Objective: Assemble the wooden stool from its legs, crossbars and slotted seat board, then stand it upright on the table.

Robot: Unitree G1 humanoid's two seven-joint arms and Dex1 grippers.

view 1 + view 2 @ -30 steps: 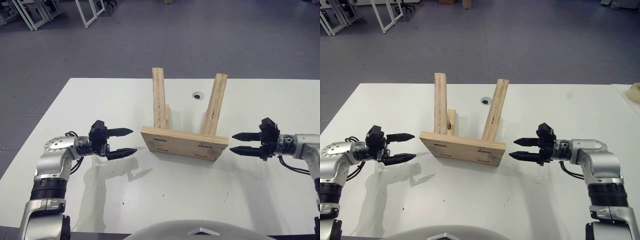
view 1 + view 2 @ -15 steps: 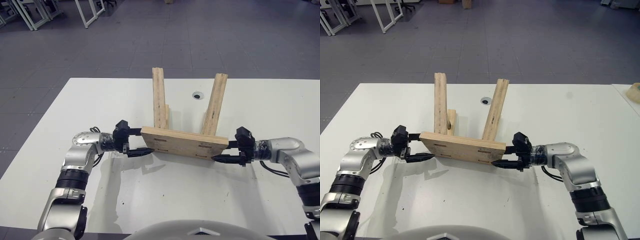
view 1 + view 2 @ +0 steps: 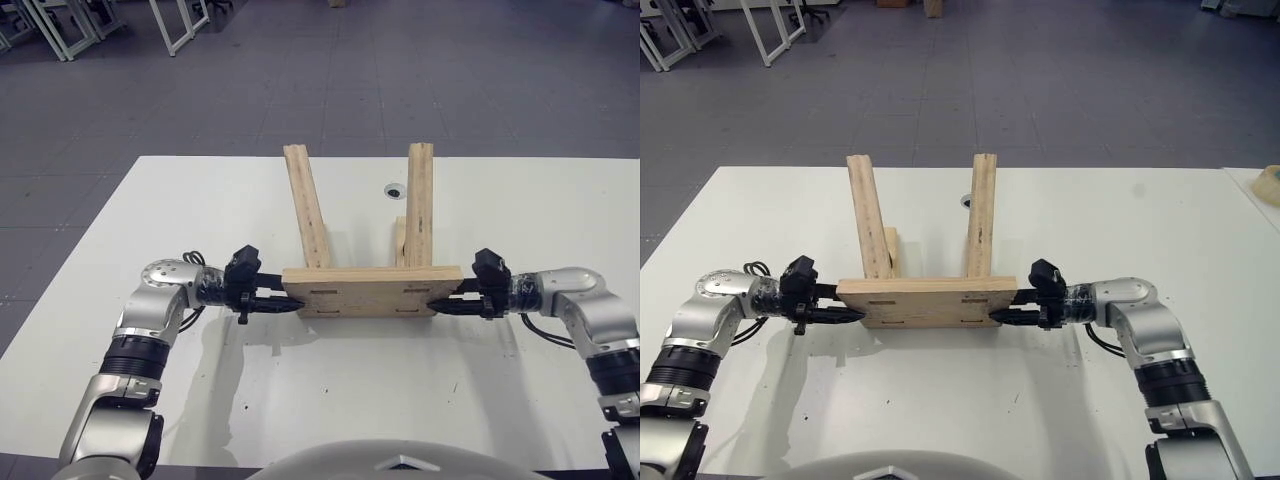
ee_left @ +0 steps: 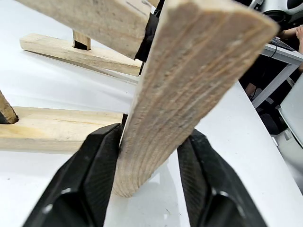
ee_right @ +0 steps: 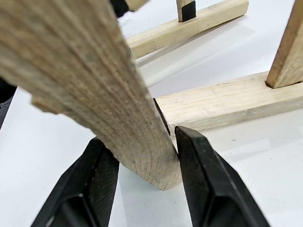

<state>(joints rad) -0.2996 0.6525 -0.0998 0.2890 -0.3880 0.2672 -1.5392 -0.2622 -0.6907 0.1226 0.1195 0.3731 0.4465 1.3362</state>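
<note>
My left gripper (image 3: pixel 275 303) is clamped on the left end of the pale wooden slotted seat board (image 3: pixel 370 291), one black finger pressed to each face. My right gripper (image 3: pixel 445 303) pinches the right end the same way. The board stands on edge near the middle of the white table (image 3: pixel 330 400), its four pale wooden legs (image 3: pixel 305 215) pointing toward the far edge. Wide tabletop stretches to both sides and toward me. A small round hole (image 3: pixel 396 189) lies just beside a right-hand leg.

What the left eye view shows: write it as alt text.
The left gripper and right gripper clamp opposite ends of the wooden stool's seat board, which stands on edge on a white table, legs pointing away from the robot.
</note>
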